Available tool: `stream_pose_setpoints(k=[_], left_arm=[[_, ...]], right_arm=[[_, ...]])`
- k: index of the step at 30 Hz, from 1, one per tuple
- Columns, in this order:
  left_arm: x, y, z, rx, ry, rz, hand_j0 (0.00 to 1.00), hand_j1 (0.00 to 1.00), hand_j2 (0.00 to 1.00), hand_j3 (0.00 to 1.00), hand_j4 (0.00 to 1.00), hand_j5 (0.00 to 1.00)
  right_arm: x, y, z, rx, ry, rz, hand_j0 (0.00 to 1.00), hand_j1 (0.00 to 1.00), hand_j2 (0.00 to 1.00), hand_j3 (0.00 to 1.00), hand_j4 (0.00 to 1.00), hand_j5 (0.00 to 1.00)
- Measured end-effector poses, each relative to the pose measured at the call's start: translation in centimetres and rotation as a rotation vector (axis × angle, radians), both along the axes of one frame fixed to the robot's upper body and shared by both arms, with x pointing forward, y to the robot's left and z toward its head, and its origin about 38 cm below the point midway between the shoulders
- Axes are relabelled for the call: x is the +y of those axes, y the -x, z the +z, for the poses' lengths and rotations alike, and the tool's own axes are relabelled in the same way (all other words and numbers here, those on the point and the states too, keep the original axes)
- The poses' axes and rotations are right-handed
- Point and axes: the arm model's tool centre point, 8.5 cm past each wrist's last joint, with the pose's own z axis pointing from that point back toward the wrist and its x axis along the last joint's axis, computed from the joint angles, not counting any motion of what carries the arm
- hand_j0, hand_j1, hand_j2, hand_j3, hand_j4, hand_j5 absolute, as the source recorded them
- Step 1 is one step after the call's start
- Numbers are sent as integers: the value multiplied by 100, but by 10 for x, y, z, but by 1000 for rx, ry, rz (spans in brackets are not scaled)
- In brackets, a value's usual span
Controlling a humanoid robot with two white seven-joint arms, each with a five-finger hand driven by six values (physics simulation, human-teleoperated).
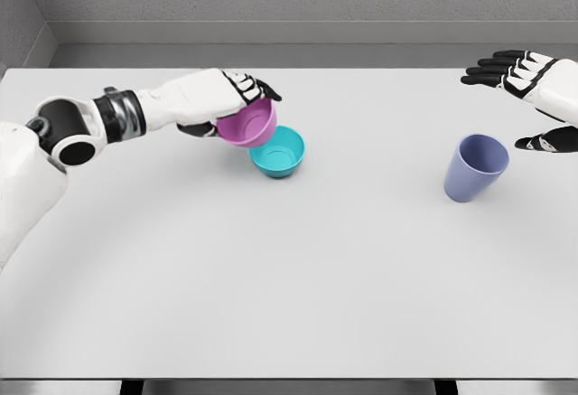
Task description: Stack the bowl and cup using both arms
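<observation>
Pink bowl [246, 124] tilted, empty, gripped at its rim by left hand [221, 97]; overlaps far-left rim of teal bowl [277, 152], which sits empty on bench [289, 277]. Blue cup [475, 168] upright, empty, at right. Right hand [528, 88] beside cup, fingers [488, 70] spread, holding nothing.

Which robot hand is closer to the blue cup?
Right. The right hand hovers open just above and right of the blue cup, not touching it. The left hand is far off to the left, holding a purple bowl.

Pink bowl [246, 124], teal bowl [277, 152] (periwinkle cup [475, 168])
</observation>
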Motion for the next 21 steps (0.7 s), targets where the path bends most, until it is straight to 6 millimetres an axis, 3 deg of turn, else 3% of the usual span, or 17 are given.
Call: stream_pose_setpoints(k=[17, 21], left_arm=[[-41, -10, -26, 36, -67, -33, 58, 58, 58, 58, 58, 58], [-44, -9, -28, 34, -80, -37, 64, 64, 64, 64, 64, 64]], right_arm=[[0, 0, 0, 0, 1, 0, 100, 100, 100, 100, 100, 100], [0, 0, 0, 0, 1, 0, 100, 100, 100, 100, 100, 100]])
